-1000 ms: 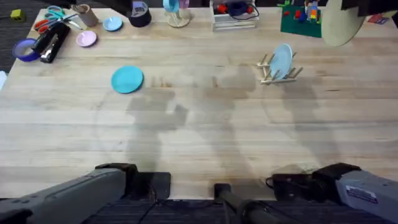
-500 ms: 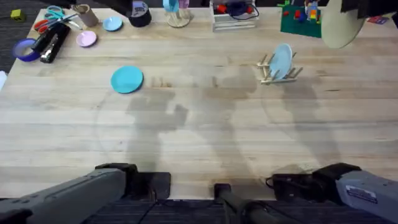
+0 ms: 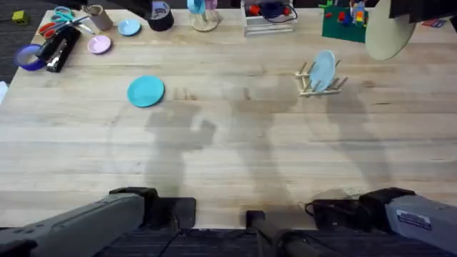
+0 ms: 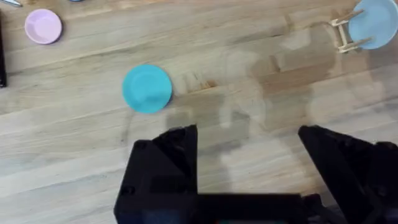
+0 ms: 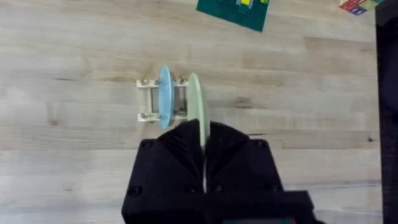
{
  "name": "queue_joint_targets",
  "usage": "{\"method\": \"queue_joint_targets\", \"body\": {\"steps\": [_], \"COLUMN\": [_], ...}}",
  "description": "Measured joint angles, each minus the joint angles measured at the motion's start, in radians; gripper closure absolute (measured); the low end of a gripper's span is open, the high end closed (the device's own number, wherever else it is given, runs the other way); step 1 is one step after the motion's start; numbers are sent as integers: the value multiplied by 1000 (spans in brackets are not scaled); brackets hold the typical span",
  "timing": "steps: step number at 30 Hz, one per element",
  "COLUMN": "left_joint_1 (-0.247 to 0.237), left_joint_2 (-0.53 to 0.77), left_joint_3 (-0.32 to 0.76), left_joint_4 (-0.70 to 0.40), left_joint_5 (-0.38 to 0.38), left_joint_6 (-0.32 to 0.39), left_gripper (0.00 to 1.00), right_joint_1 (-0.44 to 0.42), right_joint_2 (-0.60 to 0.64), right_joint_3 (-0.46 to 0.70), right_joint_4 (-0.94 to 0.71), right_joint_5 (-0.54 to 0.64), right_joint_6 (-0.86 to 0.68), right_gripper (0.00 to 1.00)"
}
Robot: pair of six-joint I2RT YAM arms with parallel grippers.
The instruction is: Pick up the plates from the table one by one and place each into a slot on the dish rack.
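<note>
A turquoise plate point(image 3: 146, 91) point(image 4: 147, 88) lies flat on the table point(image 3: 235, 157) at the back left. Toward the back right stands the wooden dish rack point(image 3: 309, 78) point(image 5: 147, 99), with a pale blue plate point(image 3: 323, 70) point(image 5: 164, 96) upright in a slot. My right gripper point(image 5: 202, 134) is shut on the rim of a cream plate point(image 3: 388, 32) point(image 5: 196, 106), held edge-down high in the air, behind and to the right of the rack. The left gripper point(image 4: 249, 168) hangs open over bare wood, well short of the turquoise plate.
Clutter lines the far edge: a small pink dish point(image 3: 99, 45), a small blue dish point(image 3: 128, 28), scissors point(image 3: 57, 21), a white wire stand point(image 3: 268, 18) and a green board point(image 3: 345, 25). Both arm bases sit at the near edge.
The cream plate held by the right gripper has drifted slightly left in the overhead view. The turquoise plate, the rack and the left arm have not moved.
</note>
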Motion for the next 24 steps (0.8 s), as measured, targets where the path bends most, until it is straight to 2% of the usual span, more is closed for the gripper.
{"method": "queue_joint_targets", "body": {"steps": [24], "left_joint_1": [0], "left_joint_2": [0], "left_joint_3": [0], "left_joint_4": [0], "left_joint_5": [0], "left_joint_6": [0], "left_gripper": [8], "right_joint_1": [-8], "right_joint_2": [115], "right_joint_3": [0], "right_joint_4": [-5], "right_joint_5": [-18], "right_joint_6": [-23], "right_gripper": [972]}}
